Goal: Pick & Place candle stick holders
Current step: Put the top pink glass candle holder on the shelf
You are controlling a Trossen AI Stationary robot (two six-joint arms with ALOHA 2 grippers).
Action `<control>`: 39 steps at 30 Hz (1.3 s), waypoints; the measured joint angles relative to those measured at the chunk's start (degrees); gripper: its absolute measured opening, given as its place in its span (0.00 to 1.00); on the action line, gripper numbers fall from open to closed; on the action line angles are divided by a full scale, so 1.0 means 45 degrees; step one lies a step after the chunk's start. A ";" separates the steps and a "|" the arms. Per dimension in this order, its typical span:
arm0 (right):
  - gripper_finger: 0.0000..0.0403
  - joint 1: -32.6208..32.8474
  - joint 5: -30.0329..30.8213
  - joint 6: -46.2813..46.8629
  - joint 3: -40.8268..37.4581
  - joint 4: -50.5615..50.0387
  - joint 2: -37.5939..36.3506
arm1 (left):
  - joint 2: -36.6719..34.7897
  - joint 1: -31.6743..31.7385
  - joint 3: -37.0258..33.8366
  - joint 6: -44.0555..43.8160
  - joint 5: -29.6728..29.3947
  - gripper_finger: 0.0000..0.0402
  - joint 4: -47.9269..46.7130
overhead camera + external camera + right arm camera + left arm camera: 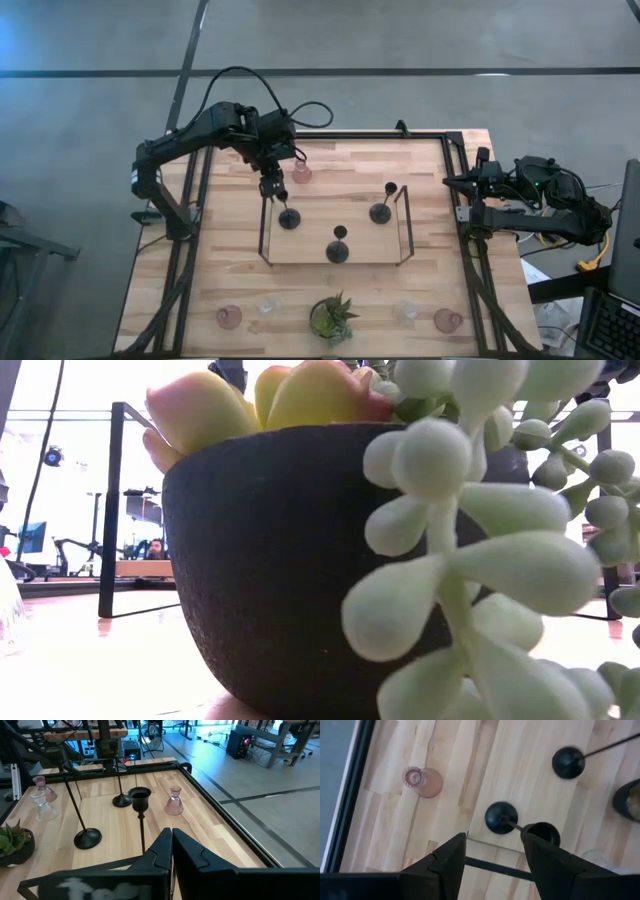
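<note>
Left gripper point(273, 188) hangs over the far left end of the wooden tray point(300, 250), with its 2 fingers point(447, 860) partly open and nothing held between them. Directly below the fingertips stands a black candle stick holder point(289, 217); in the left wrist view its round base point(501, 817) lies just ahead of the open fingers, the thin stem runs back toward the right-hand finger, and the cup end point(543, 833) shows just beside that finger, whether touching it cannot be told. A 2nd black holder point(338, 250) stands on the tray farther from the gripper, and a 3rd black holder point(381, 210) stands near the tray's right end. A pink glass holder point(300, 172) sits on the table just beside the gripper, on the far side, outside the tray. 2 more pink glass holders point(229, 317) point(447, 320) and 2 clear glass holders point(267, 306) point(405, 311) stand along the near table edge, well apart from the gripper, flanking the green potted plant point(331, 318). Right gripper point(449, 181) rests at the table's right edge, well apart from the tray, with its fingers point(185, 852) pressed together and empty. The low view is filled by the plant's dark pot point(270, 560).
</note>
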 joint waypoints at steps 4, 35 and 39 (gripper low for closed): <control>0.02 0.0002 -0.0001 0.0000 0.0000 -0.0002 0.0000 | 0.0000 0.0000 -0.0726 0.0530 0.0005 0.51 0.0003; 0.02 0.0000 0.0002 0.0000 0.0000 -0.0002 0.0000 | -0.2752 0.1215 -0.4275 0.2232 -0.5801 0.46 0.7839; 0.02 0.0005 0.0001 0.0000 0.0000 -0.0002 0.0000 | -0.3284 0.2697 -0.6255 0.2879 -0.4470 0.46 1.0182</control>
